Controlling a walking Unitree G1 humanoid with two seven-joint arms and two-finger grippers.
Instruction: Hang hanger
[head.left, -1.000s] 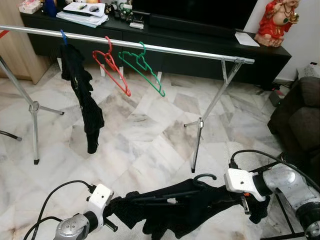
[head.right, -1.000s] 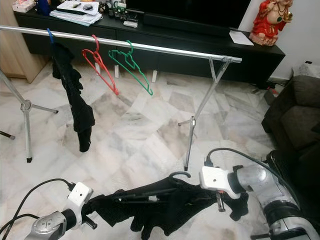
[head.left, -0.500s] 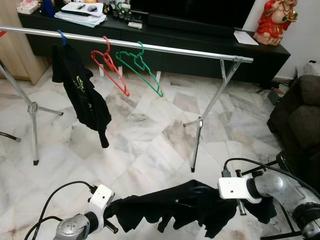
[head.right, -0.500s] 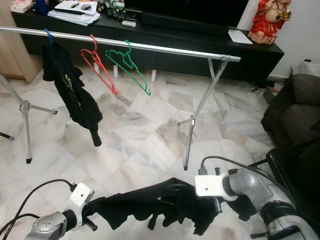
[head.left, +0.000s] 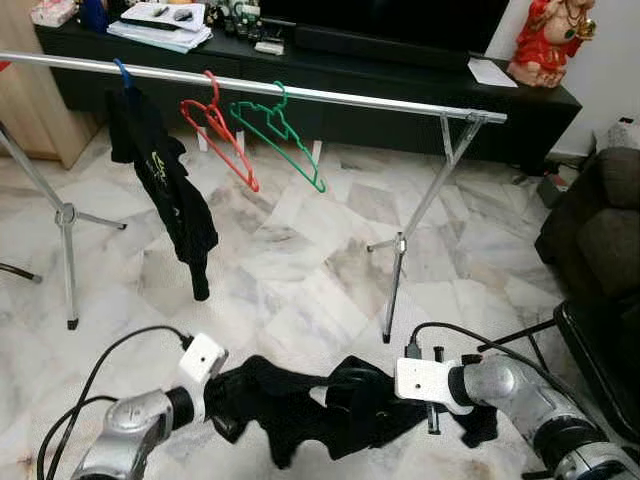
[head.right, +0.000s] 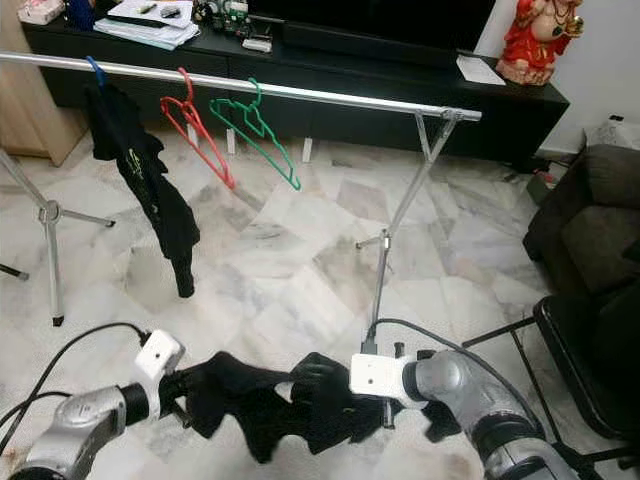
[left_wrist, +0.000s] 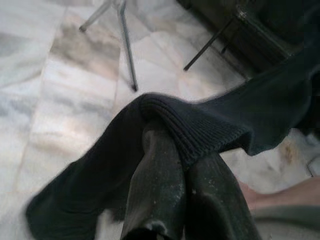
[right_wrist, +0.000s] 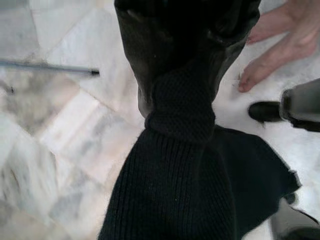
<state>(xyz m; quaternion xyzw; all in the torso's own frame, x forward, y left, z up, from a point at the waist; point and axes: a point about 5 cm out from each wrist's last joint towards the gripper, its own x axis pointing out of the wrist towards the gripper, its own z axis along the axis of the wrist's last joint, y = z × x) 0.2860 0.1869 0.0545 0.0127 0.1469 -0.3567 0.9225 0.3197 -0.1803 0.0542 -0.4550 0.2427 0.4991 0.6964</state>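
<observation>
A black garment (head.left: 300, 410) hangs bunched low over the marble floor (head.left: 300, 270), between both arms. The left gripper (left_wrist: 175, 165) has its jaws closed on one knit edge; the right gripper (right_wrist: 185, 75) has its jaws pinched on the other end. Any hanger inside the cloth is hidden. On the silver rail (head.left: 300, 93) hang a black shirt (head.left: 165, 190), a red hanger (head.left: 222, 135) and a green hanger (head.left: 282, 130)

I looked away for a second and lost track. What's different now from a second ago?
The right gripper has swung in toward the left gripper, so the black knitted garment between them, earlier stretched wide, now hangs bunched. Both remain clamped on it. The red plastic hanger and green plastic hanger stay on the silver metal rail.
</observation>
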